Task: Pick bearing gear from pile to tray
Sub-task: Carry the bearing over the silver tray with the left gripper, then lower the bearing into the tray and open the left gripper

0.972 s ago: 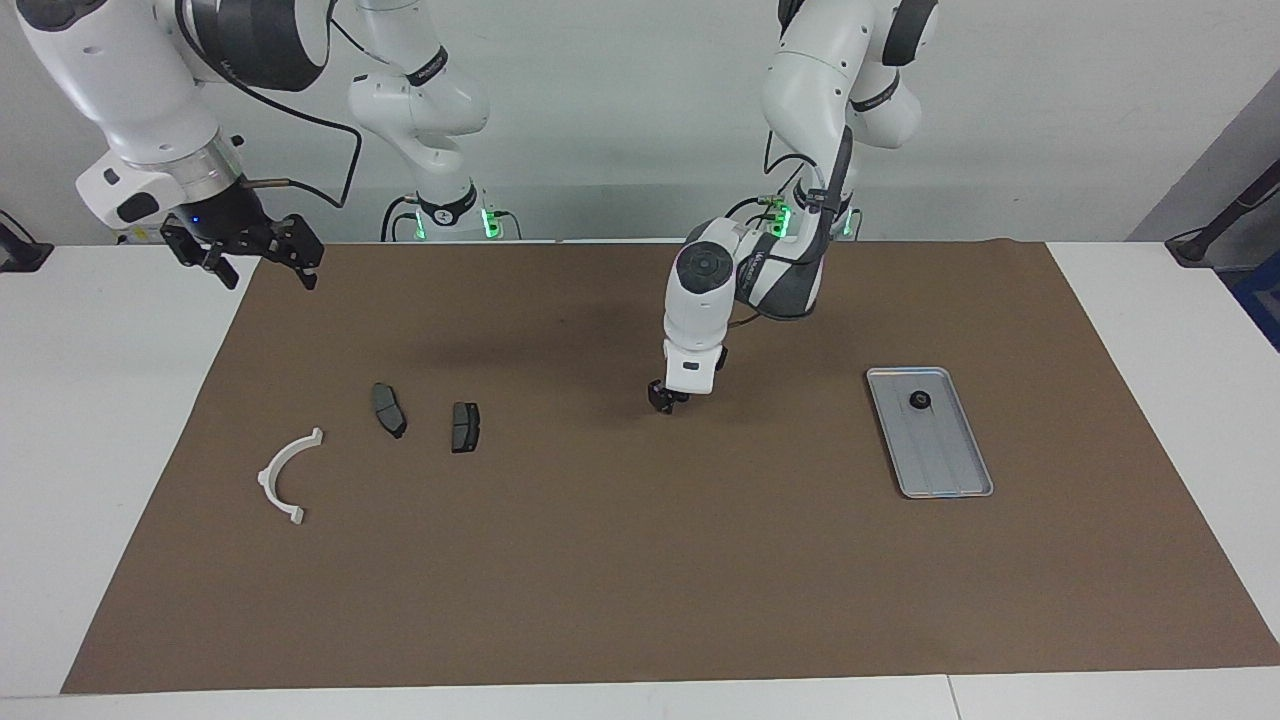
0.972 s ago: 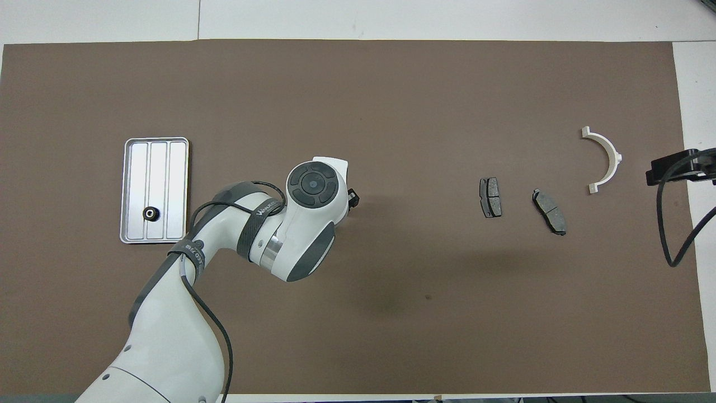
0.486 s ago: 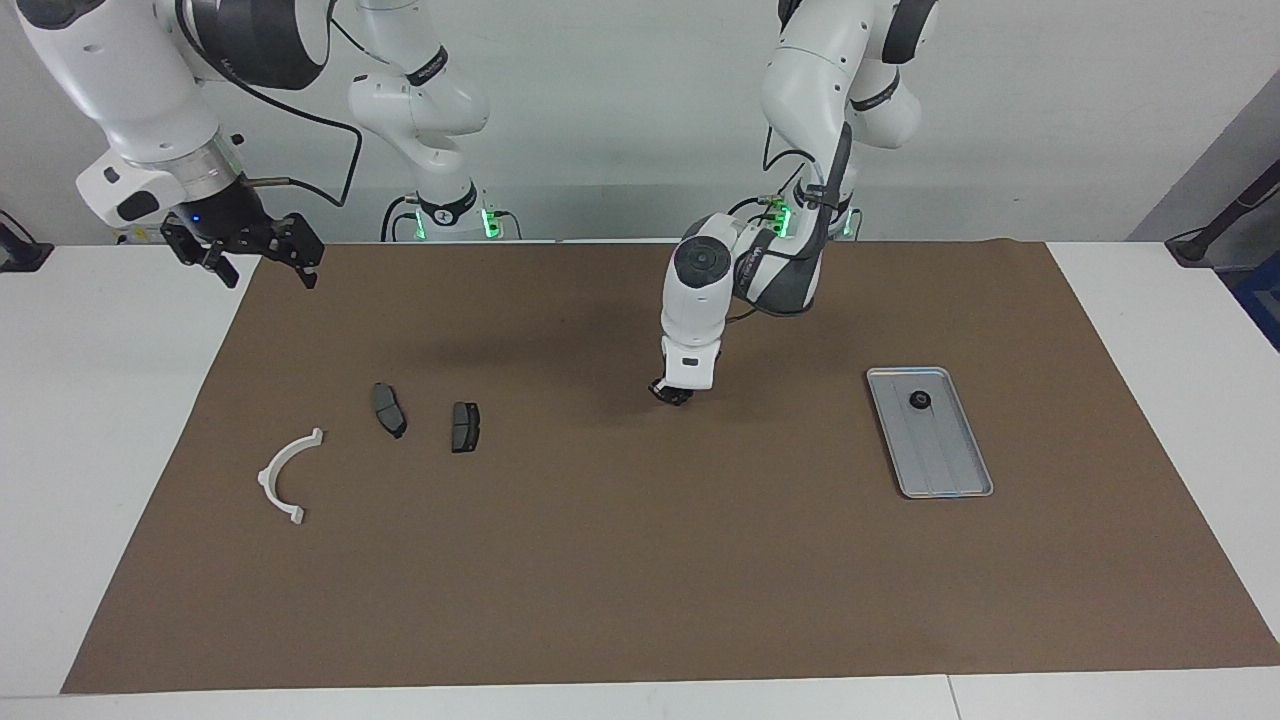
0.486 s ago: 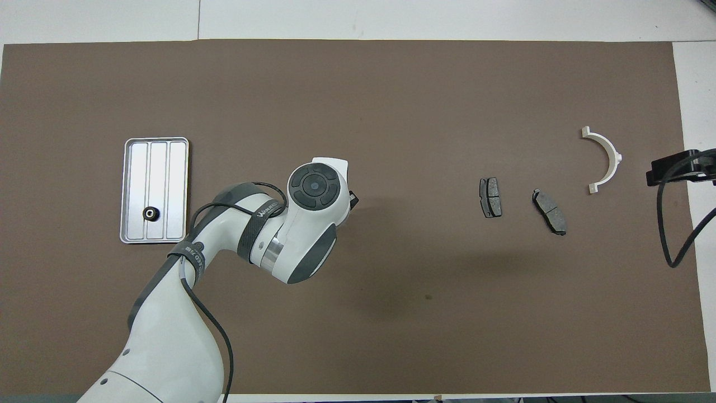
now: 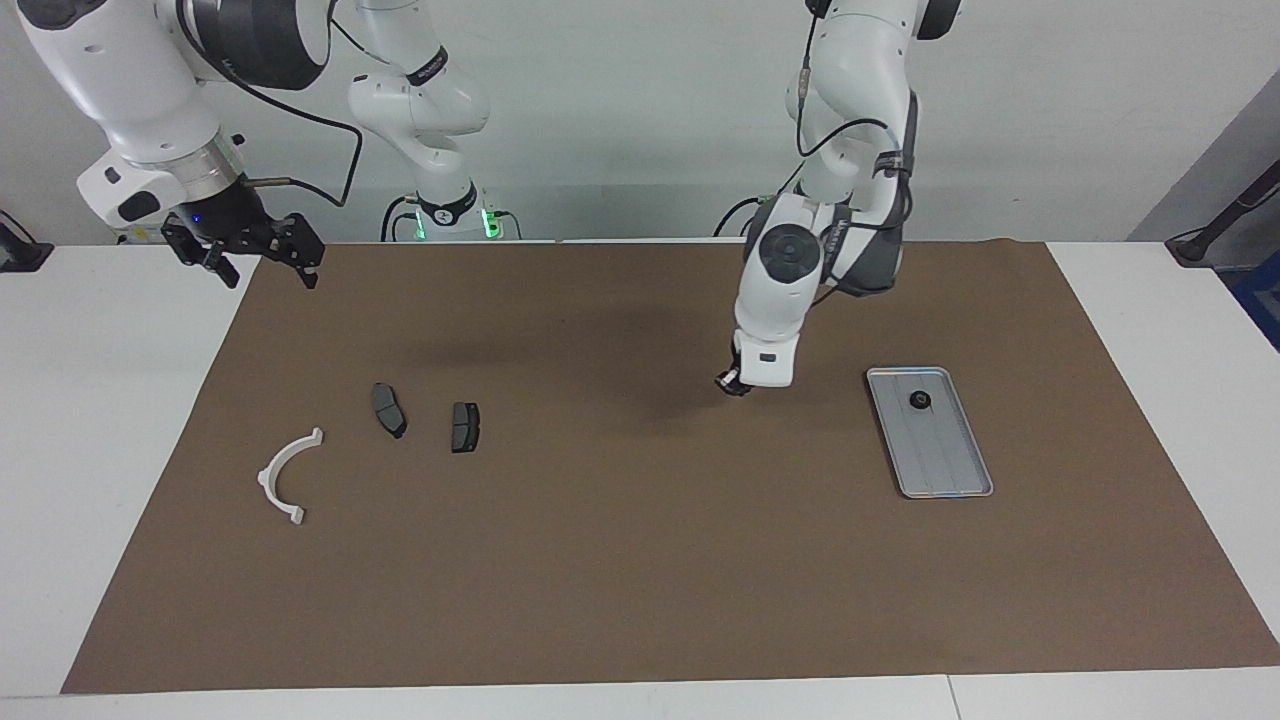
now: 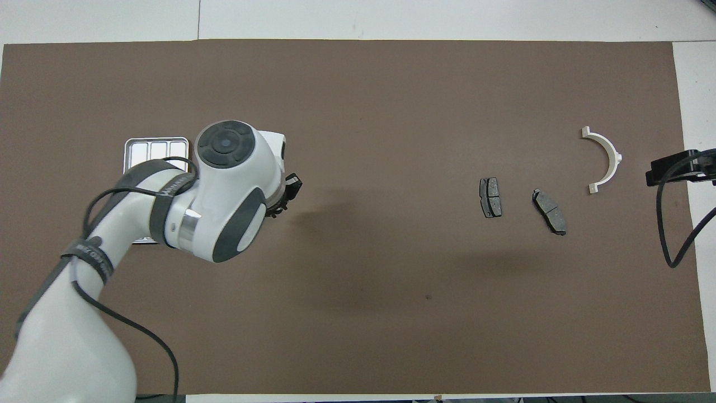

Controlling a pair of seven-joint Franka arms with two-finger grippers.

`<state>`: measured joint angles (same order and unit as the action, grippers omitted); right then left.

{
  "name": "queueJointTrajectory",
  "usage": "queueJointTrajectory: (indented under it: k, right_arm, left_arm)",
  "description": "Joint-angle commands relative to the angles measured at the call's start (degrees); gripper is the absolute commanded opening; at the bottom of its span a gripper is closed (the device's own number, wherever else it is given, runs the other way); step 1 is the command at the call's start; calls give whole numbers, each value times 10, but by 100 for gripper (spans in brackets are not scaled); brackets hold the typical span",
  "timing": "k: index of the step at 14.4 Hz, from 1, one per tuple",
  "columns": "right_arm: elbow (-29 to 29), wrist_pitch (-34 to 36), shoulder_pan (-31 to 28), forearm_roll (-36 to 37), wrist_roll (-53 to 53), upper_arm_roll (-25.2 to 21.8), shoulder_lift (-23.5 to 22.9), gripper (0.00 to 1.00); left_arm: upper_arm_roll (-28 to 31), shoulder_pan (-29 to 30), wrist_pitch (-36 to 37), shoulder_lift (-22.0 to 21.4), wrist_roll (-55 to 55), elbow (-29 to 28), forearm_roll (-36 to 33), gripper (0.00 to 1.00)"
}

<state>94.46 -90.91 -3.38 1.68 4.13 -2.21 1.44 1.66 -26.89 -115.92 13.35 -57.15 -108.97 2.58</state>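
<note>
My left gripper (image 5: 733, 383) hangs over the brown mat (image 5: 640, 560), a short way from the silver tray (image 5: 940, 470) on the pile's side. It is shut on a small dark bearing gear that barely shows at its tips. In the overhead view the left gripper (image 6: 277, 208) shows and the arm covers most of the tray (image 6: 156, 146). One black bearing gear (image 5: 918, 400) lies in the tray's end nearer to the robots. My right gripper (image 5: 245, 255) waits, open and empty, above the mat's edge at the right arm's end.
The pile lies toward the right arm's end: a white arc bracket (image 5: 268, 472), also in the overhead view (image 6: 612, 159), and two dark brake pads (image 5: 389, 410) (image 5: 465, 427) side by side. White tabletop (image 5: 100, 450) borders the mat.
My left gripper has risen from the middle of the mat and swung toward the tray. The right arm, the pile and the tray have not moved.
</note>
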Motion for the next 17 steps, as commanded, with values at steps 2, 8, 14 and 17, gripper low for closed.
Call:
queueJointTrajectory:
  k: [2, 8, 14, 17]
  right_arm:
    - [10, 6, -5, 7, 10, 4, 11, 100]
    - [11, 9, -4, 7, 9, 4, 11, 100]
    - [11, 8, -3, 8, 8, 4, 11, 100]
    - [11, 7, -2, 7, 8, 4, 11, 100]
  left_arm:
    - [-6, 102, 7, -32, 140, -32, 2, 0]
    - [-6, 221, -57, -25, 265, -32, 2, 0]
    - [-4, 243, -134, 17, 302, -34, 2, 0]
    - [-4, 260, -171, 36, 309, -38, 2, 0]
